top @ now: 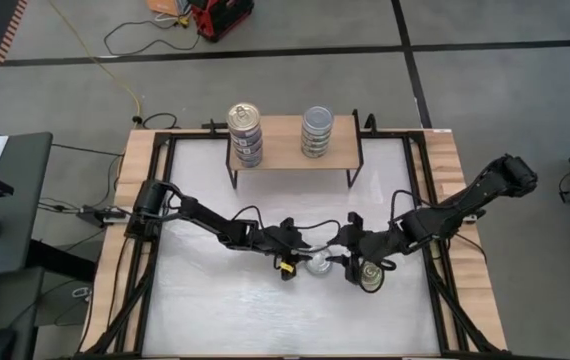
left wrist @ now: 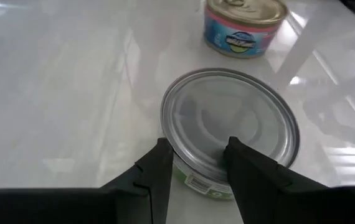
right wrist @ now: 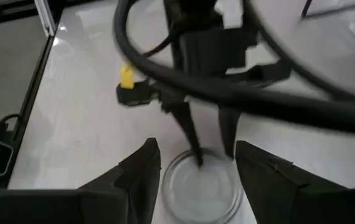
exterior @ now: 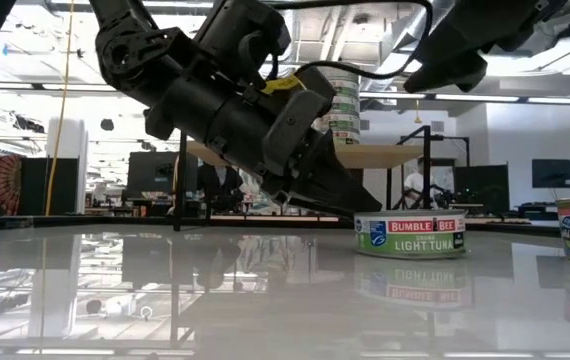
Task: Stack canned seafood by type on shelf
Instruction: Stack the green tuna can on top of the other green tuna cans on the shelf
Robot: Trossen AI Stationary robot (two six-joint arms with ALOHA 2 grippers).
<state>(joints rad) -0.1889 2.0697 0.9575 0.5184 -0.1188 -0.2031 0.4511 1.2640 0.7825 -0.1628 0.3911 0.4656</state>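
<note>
Silver tin (left wrist: 230,127) on the white table (top: 265,310) mid-front, left gripper (left wrist: 196,163) tips narrow-set over its near rim, no grip seen; right gripper (right wrist: 196,163) half-open above it; second tin (top: 369,276) beside; two tin stacks (top: 245,135) on shelf (top: 285,140).

Both arms reach inward, the left low near mid-counter, the right held higher. Left pincer (top: 306,252) angled steeply down, fingers (left wrist: 159,171) parted narrowly. Right pincer (right wrist: 196,165) facing it just beside, fingers spread apart.
</note>
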